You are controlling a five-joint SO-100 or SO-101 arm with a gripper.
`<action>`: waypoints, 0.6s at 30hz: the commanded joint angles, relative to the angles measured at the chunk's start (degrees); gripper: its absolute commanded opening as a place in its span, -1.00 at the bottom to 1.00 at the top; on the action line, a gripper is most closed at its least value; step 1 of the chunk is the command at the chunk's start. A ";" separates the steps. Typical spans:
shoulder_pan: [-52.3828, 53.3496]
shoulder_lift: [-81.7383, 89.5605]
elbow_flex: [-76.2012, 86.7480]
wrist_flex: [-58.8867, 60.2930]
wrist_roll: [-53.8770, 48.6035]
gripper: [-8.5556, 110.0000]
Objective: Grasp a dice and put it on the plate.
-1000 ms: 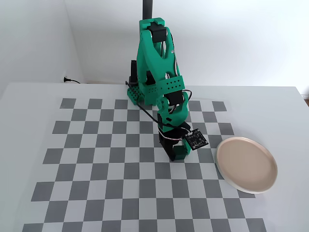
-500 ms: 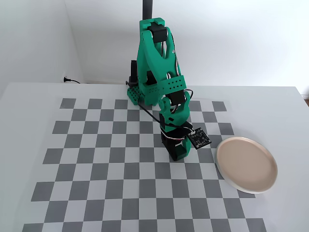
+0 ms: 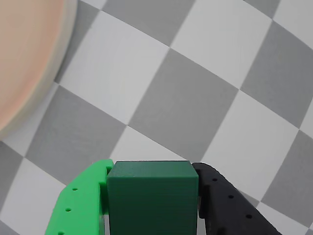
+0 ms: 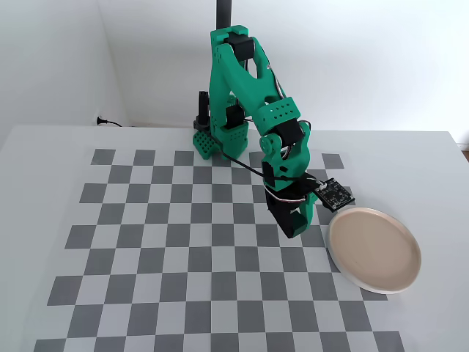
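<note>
In the wrist view the dark green dice point(image 3: 152, 196) sits between a bright green finger point(image 3: 83, 200) on the left and a black finger point(image 3: 230, 205) on the right. My gripper point(image 3: 152, 169) is shut on it. The pale beige-pink plate point(image 3: 24, 58) with a cream rim fills the upper left corner. In the fixed view my gripper point(image 4: 293, 227) hangs low over the checkerboard just left of the plate point(image 4: 374, 249). The dice cannot be made out there.
A grey and white checkerboard mat point(image 4: 183, 242) covers the white table. The green arm's base point(image 4: 212, 139) stands at the mat's far edge. A small black circuit board point(image 4: 335, 195) sticks out from the wrist toward the plate.
</note>
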 commanded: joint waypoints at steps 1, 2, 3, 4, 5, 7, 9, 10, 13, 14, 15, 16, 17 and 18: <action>-3.87 4.31 -10.90 2.99 0.62 -0.93; -4.92 3.78 -12.39 3.96 0.70 -0.93; -5.98 3.08 -14.15 4.92 0.88 -0.93; -6.94 2.20 -15.91 5.80 1.14 -0.93; -8.00 1.05 -18.11 6.86 1.49 -0.93; -9.93 -2.11 -23.55 9.49 2.29 -0.93; -11.60 -5.89 -29.36 11.60 3.25 -0.93; -12.30 -7.82 -32.34 12.30 3.52 -0.93; -13.97 -14.15 -41.22 13.97 4.66 -0.93; -14.41 -16.52 -44.74 15.12 5.10 -0.93; -14.77 -18.98 -48.25 16.35 5.45 -0.93; -15.12 -21.53 -51.77 17.49 5.89 -0.93; -15.29 -23.82 -54.93 18.19 6.15 -0.93; -15.56 -26.02 -57.66 18.54 6.50 -0.93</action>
